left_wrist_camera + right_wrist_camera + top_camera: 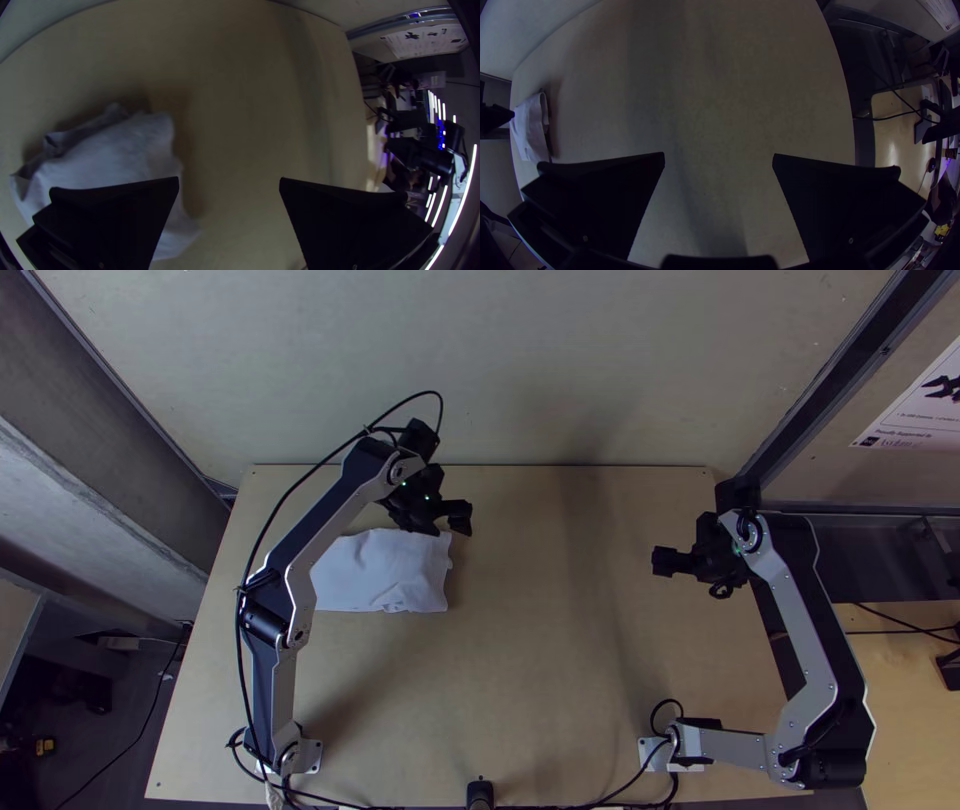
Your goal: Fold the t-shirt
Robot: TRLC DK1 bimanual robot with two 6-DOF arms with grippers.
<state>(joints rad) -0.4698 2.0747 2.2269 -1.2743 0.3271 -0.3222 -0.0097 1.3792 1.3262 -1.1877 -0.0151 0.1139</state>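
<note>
In the top view my left gripper (454, 526) hangs over the far right corner of the white t-shirt (385, 572), its fingers apart. The shirt lies as a compact folded bundle on the table's left half, slightly rumpled. Over at the right side my right gripper (660, 561) is well away from the cloth. The left wrist view has my left gripper (229, 182) open, one finger over the t-shirt (110, 155) and the other over bare wood. In the right wrist view my right gripper (719, 157) stands open with nothing between its fingers; the t-shirt (530, 127) lies far off.
The light wooden table (530, 670) stretches between both arms. A pale wall (500, 360) rises behind its far edge. Black cables (625, 790) run along the near edge, beside a small dark post (480, 793).
</note>
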